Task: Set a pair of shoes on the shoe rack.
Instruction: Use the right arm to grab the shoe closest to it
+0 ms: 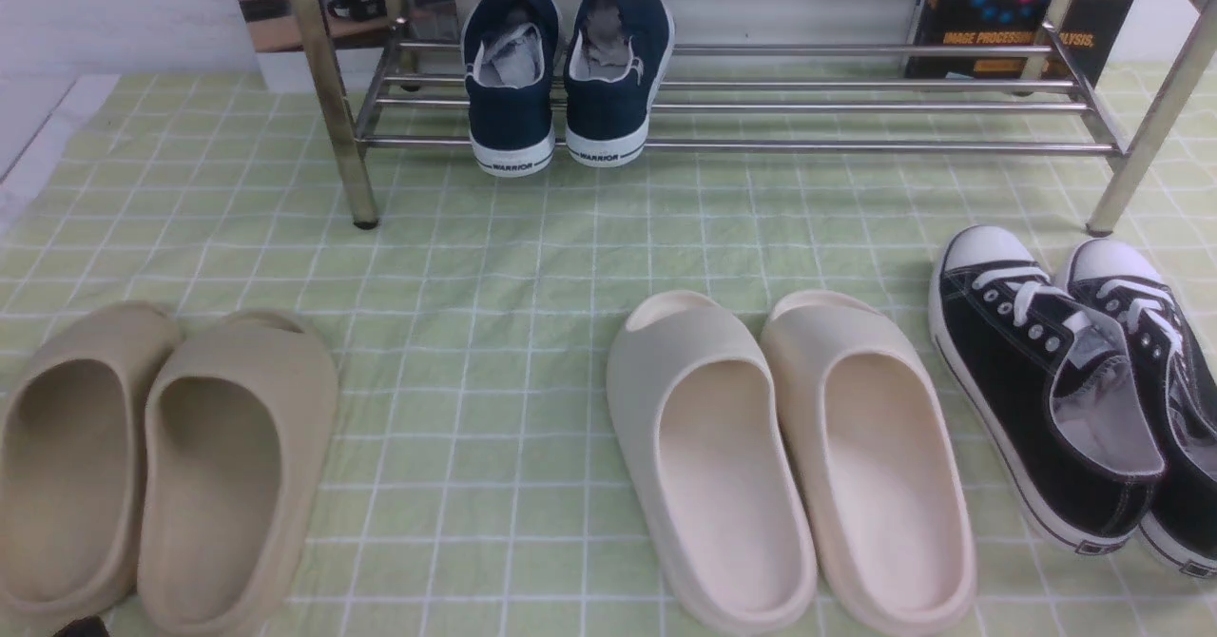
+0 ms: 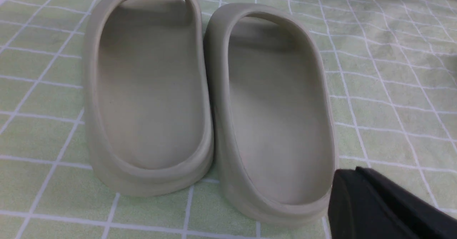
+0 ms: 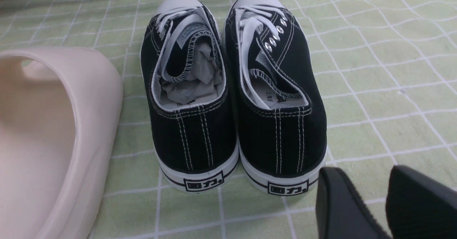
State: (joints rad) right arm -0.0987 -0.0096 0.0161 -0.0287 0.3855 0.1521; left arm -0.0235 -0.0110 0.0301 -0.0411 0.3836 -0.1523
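Note:
The pair of black canvas sneakers stands on the green checked cloth at the front right, left shoe (image 1: 1036, 399) and right shoe (image 1: 1165, 352) side by side, toes toward the shoe rack (image 1: 742, 146) at the back. In the right wrist view both shoes show heel-on, one (image 3: 192, 100) beside the other (image 3: 282, 100). My right gripper (image 3: 367, 176) is open and empty, just behind the heel of the right shoe and not touching it. My left gripper (image 2: 351, 176) is shut and empty, beside the heel of a beige slide (image 2: 271, 114).
Navy "WARRIOR" sneakers (image 1: 566, 76) sit on the rack's lower bars, left of middle. Beige slides (image 1: 162, 456) lie at the front left, cream slides (image 1: 789, 456) in the front middle, close to the black sneakers. The rack's right front leg (image 1: 1146, 128) stands just beyond the sneakers' toes.

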